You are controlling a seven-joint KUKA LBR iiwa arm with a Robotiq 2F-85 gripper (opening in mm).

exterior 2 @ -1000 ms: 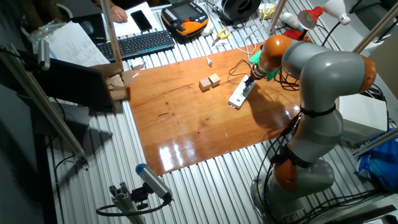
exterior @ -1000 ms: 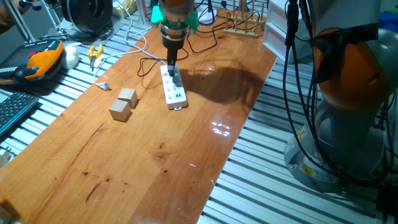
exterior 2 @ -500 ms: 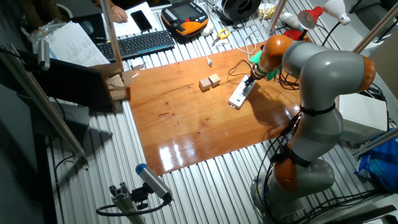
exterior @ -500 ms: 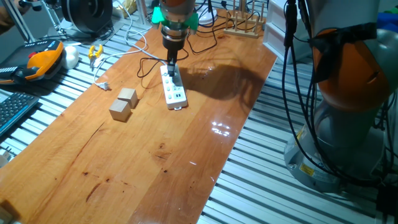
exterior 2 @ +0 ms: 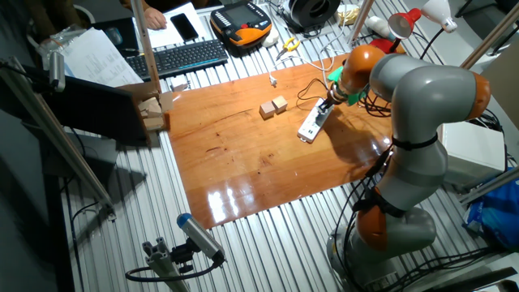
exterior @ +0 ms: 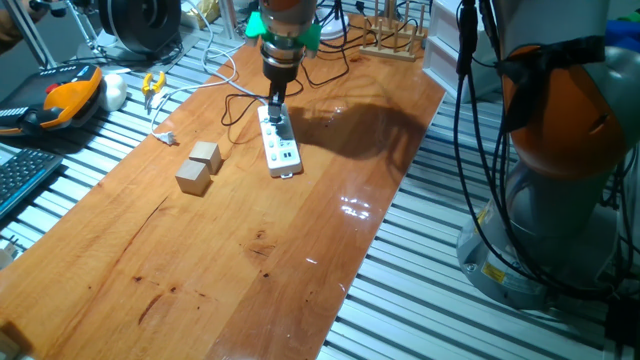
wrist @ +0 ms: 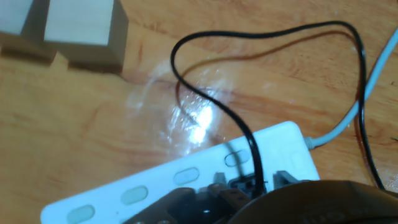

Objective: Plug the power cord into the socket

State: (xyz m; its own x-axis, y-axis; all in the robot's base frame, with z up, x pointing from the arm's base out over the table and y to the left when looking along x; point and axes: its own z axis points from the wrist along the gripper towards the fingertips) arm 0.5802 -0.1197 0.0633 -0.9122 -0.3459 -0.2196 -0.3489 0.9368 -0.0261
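The socket [exterior: 279, 141], a long white rectangular strip with a row of outlet holes, lies flat on the wooden worktop [exterior: 230, 250] in the upper centre of one fixed view, and right of centre in the upper part of the other fixed view [exterior 2: 311, 123]; in the hand view its white casing [wrist: 186, 180] crosses the lower frame, with pale oval switches in a row. The power cord [wrist: 205, 106] is thin and black; it loops across the wood in the upper half of the hand view and runs down onto the strip, ending in a small dark plug at the strip's top face, lower centre. The end effector [exterior: 277, 107] stands upright over the strip's far end, its tips at the plug; whether the fingers grip the plug cannot be told, as they are blurred and cropped. Two tan wooden cubes [exterior: 199, 167] sit left of the strip, apart from it; a white cable [wrist: 357, 106] leaves the strip's right end.
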